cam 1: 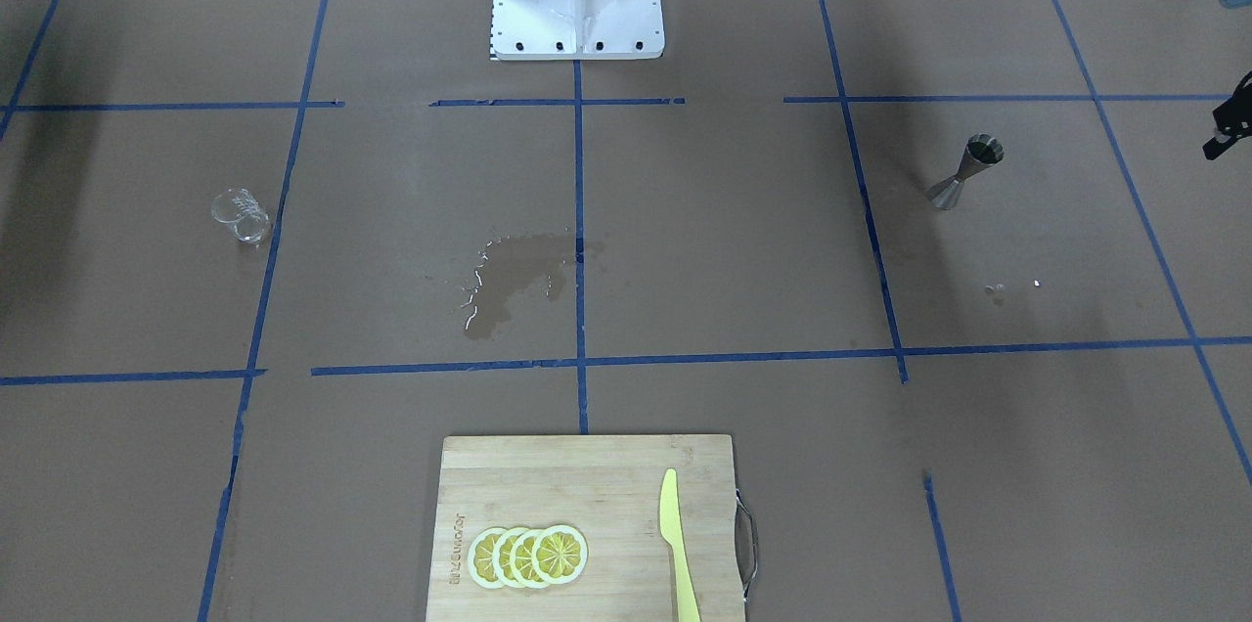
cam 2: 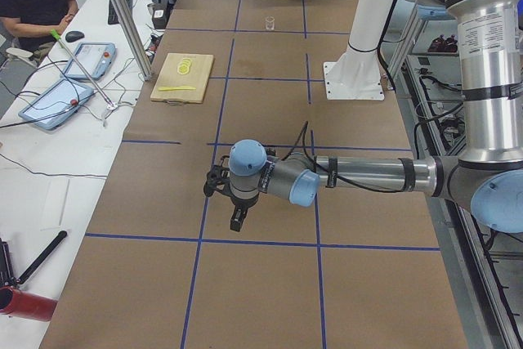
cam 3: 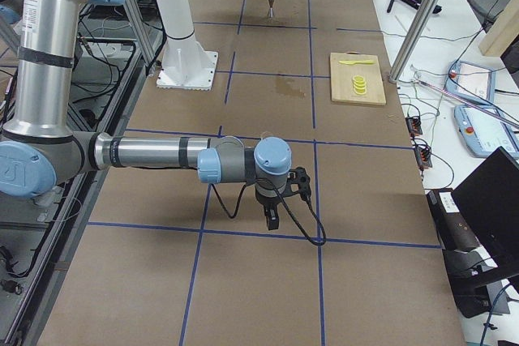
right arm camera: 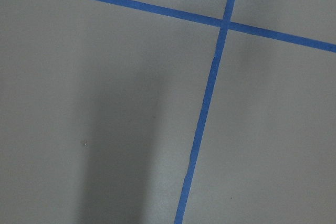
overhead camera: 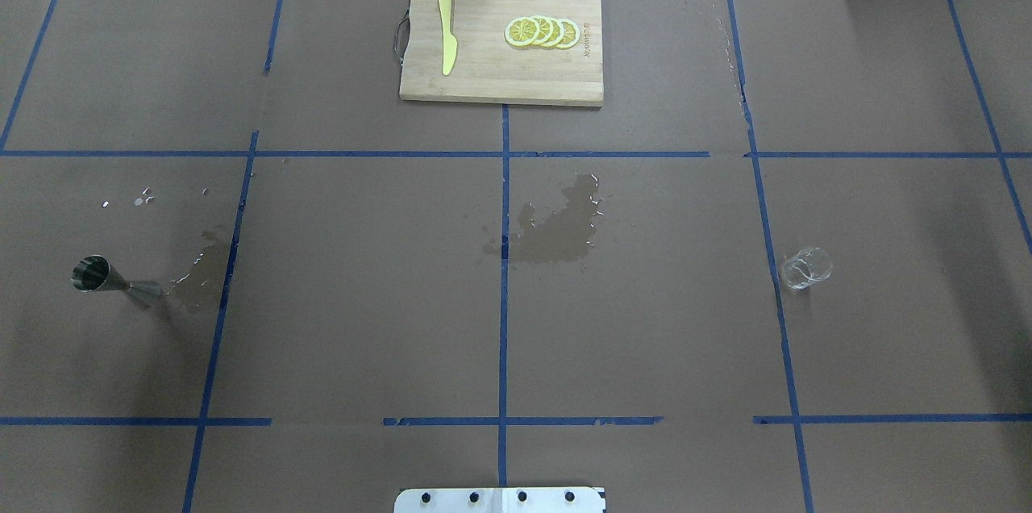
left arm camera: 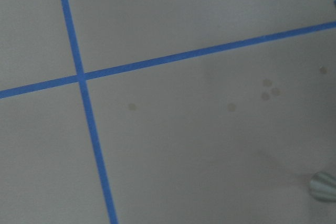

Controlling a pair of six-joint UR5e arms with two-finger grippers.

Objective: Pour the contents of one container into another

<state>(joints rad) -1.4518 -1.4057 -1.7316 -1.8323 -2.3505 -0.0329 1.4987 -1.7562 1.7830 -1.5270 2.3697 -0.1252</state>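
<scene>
Two arms are being held out low over the tabletop, the left arm over its left end and the right arm over its right end. A wooden cutting board is lying at the middle of the far edge. A wet patch is showing dark at the tabletop's centre. The left gripper and the right gripper are each being pointed downward. They are being seen only from the side, so it cannot be told whether the fingers are released or clenched. A yellow knife and overlapping lemon slices are lying apart on the board. The steel jigger is standing near the left edge. The glass cup is standing toward the right edge, well apart from it, with the patch between them.
</scene>
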